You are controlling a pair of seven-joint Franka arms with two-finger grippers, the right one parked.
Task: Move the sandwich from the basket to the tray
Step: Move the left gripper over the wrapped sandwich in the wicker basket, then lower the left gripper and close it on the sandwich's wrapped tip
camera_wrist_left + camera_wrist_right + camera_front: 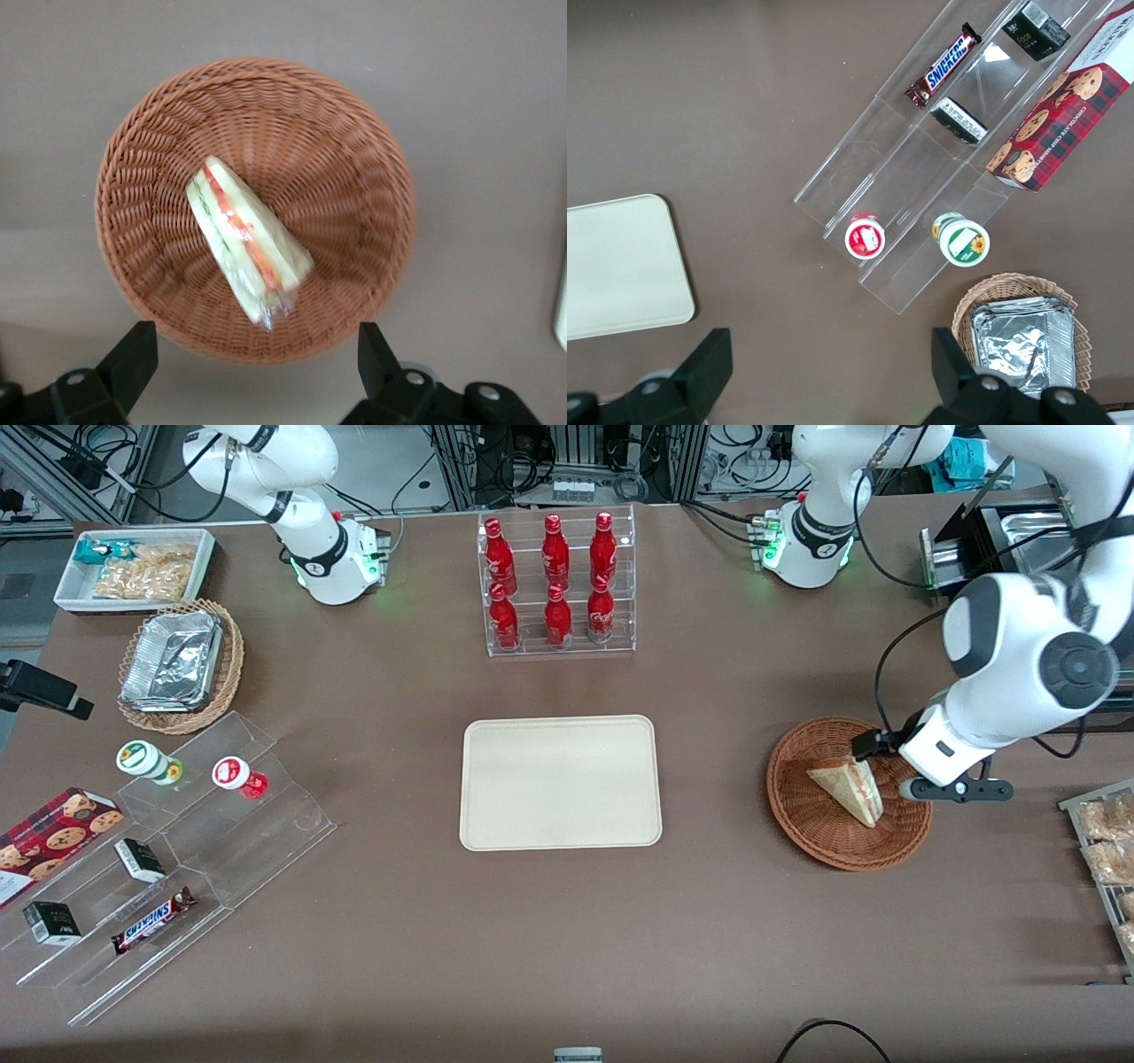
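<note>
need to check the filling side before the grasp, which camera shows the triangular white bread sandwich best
The left wrist view: it looks straight down on the triangular white bread sandwich in the round reddish-brown wicker basket, red and green filling exposed, with the open gripper above the basket. The front view shows the sandwich smaller, beside the arm. The right wrist view misses it.

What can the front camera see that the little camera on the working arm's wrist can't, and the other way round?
Unlike the left wrist view, the front view shows the whole empty tray, the bottle rack and the snack shelves. Only the wrist view shows the sandwich's red and green filling up close. Both show the sandwich lying in the basket.
</note>
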